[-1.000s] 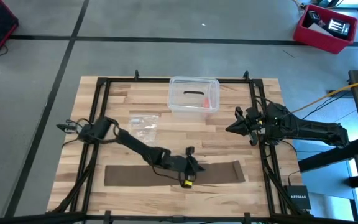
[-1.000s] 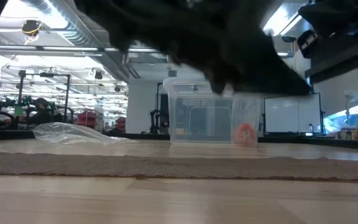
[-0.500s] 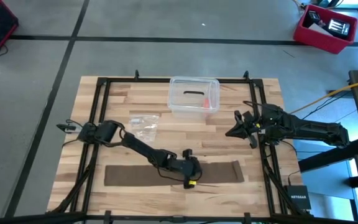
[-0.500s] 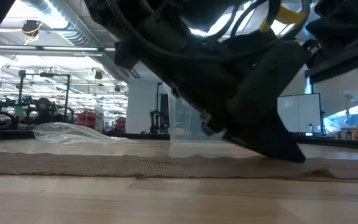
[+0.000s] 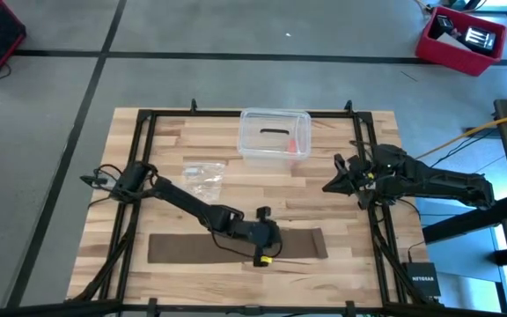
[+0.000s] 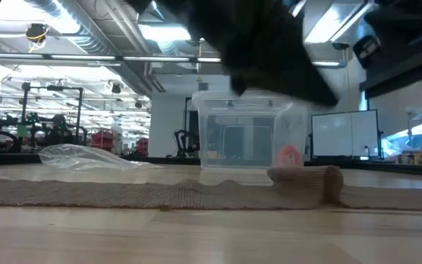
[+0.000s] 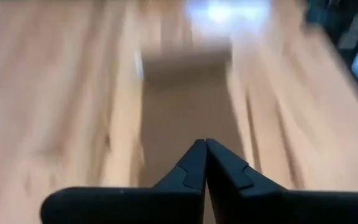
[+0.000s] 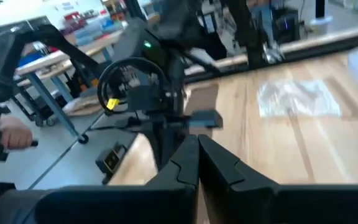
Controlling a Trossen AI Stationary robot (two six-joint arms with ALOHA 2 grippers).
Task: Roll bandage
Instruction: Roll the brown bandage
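Looks like a robotics lab or test workshop, big open industrial room. The giveaway is the butcher-block wooden table (image 5: 170,132) with a black metal frame (image 5: 139,158) bolted round its edges, sitting on a grey concrete floor (image 5: 236,35) marked with dark tape lines. Past the table's far edge, the low view shows exposed ceiling ducts (image 6: 57,15) and strip lights, more black rigs and stands in rows, and a whiteboard (image 6: 343,136) off beyond the table's right end. Red bins (image 5: 460,40) sit on the floor behind the table, and a Netgear box (image 5: 422,280) hangs off its right near corner
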